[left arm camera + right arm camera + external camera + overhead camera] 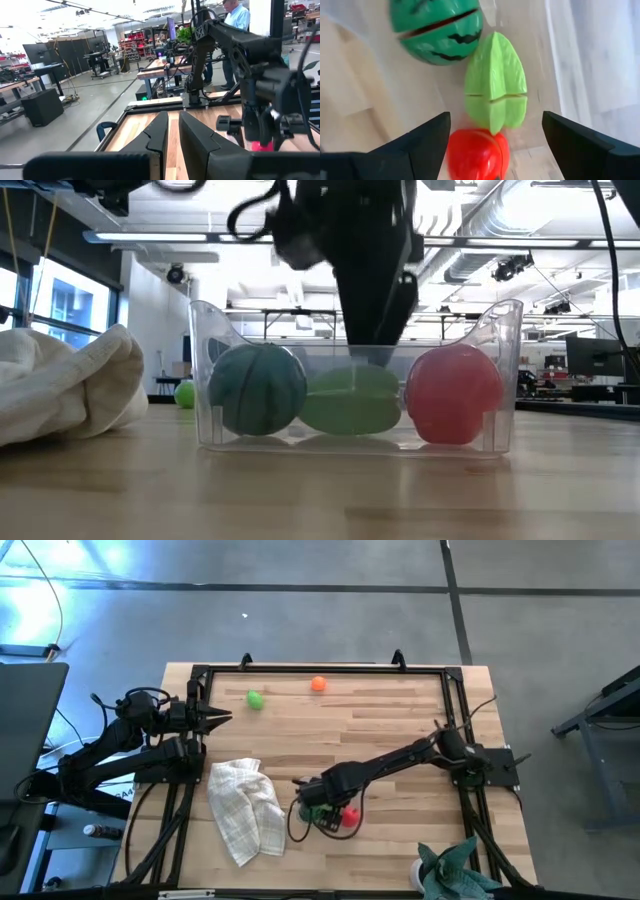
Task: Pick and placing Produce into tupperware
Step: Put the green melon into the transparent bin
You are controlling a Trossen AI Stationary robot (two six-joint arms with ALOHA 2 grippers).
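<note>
Tupperware (355, 380) sits at about 6 o'clock on the table (400, 730), just right of the cloth (245, 808), already holding a striped melon (436, 31), a leafy green (496, 85) and a red piece (477, 154) side by side. Right gripper (495, 142) hangs straight over that row, fingers spread wide around nothing, probably just after a drop, leafy green and red piece directly below between the fingers. Still loose near 12 o'clock: orange piece (318, 684) and round green (255, 699), well apart from that gripper. Left gripper (215, 718) waits at 9 o'clock, fingers together, empty, nearer the round green.
</note>
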